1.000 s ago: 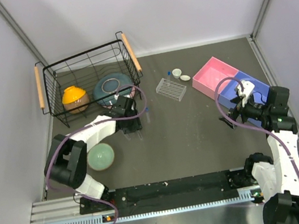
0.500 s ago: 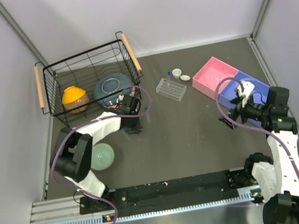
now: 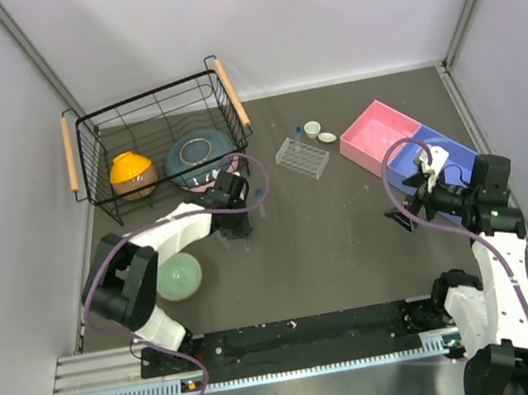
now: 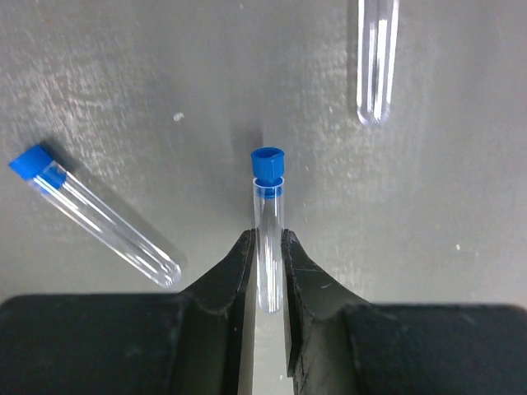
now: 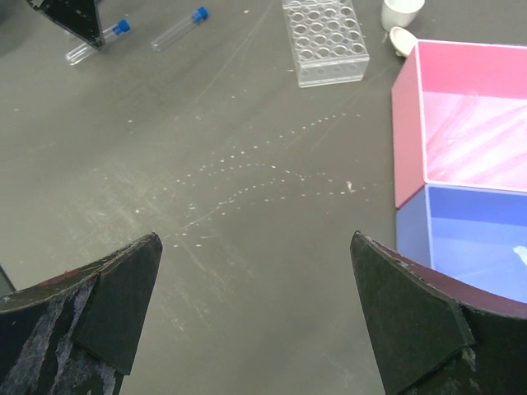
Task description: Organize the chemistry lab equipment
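Observation:
My left gripper is shut on a clear tube with a blue cap, cap pointing away, low over the table. A second capped tube lies to its left, and the round end of a third clear tube is ahead on the right. In the top view the left gripper is just in front of the basket. The clear tube rack lies mid-table, with two white cups behind it. My right gripper is open and empty above bare table, right of centre.
A black wire basket at the back left holds an orange bowl and a blue bowl. A green bowl sits near the left arm. A pink bin and a blue bin stand at the right.
My left gripper has shifted slightly among the tubes in front of the basket. The right arm has barely moved.

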You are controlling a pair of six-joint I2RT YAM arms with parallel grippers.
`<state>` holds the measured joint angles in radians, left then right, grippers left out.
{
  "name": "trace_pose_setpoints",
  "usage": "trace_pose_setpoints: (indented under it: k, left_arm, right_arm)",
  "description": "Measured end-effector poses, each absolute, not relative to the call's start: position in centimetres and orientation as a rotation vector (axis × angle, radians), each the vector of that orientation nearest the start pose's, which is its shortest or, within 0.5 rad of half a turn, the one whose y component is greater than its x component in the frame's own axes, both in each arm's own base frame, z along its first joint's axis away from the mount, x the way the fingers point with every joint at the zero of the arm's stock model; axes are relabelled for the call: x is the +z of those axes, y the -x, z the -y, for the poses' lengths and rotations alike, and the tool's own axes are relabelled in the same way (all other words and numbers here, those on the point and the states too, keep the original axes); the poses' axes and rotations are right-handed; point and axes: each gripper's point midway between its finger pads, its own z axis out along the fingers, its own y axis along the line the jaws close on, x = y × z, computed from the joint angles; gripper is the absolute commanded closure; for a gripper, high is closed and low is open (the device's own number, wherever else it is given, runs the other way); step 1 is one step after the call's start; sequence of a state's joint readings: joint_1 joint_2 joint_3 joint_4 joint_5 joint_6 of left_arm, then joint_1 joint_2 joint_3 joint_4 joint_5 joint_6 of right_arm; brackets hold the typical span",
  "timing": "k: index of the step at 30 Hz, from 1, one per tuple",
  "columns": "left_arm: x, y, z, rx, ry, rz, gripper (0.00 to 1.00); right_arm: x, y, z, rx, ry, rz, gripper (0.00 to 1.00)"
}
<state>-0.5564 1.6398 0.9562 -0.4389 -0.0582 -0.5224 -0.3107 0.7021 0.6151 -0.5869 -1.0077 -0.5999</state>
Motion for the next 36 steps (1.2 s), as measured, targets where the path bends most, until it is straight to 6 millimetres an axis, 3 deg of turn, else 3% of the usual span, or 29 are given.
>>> trace_pose_setpoints:
  k: [6,11,18,21,25,28,31,36]
  left_arm:
    - [5.5,-26.3,20.1,-0.462,-0.125,-2.626,0.96]
    - [7.7,-23.7,22.2,-0.719,-0.243,-2.493,0.96]
    - [12.0,-19.5,28.6,-0.975,-0.524,-2.279,0.96]
    - [14.6,-18.5,31.2,-1.043,-0.608,-2.185,0.96]
    - [19.1,-17.9,34.0,-1.117,-0.668,-2.043,0.96]
    - [21.8,-17.8,35.5,-1.147,-0.687,-1.962,0.96]
    - [23.0,-17.8,36.6,-1.158,-0.702,-1.926,0.96]
    - [22.8,-17.7,37.9,-1.149,-0.728,-1.930,0.96]
  right_arm:
    - [17.6,-21.7,-8.1,0.661,0.758,-1.814,0.01]
    - [18.9,-21.8,-8.8,0.743,0.773,-1.865,0.01]
    - [23.1,-20.0,-15.7,0.972,1.025,-1.898,0.01]
    - [24.6,-20.0,-17.1,1.090,1.000,-1.933,0.01]
    - [25.0,-20.9,-18.1,1.201,0.938,-2.001,0.01]
    - [24.4,-20.6,-18.9,1.275,0.916,-2.058,0.04]
    - [24.5,-19.9,-19.6,1.333,0.905,-2.081,0.11]
    - [25.0,-19.4,-20.2,1.393,0.882,-2.089,0.22]
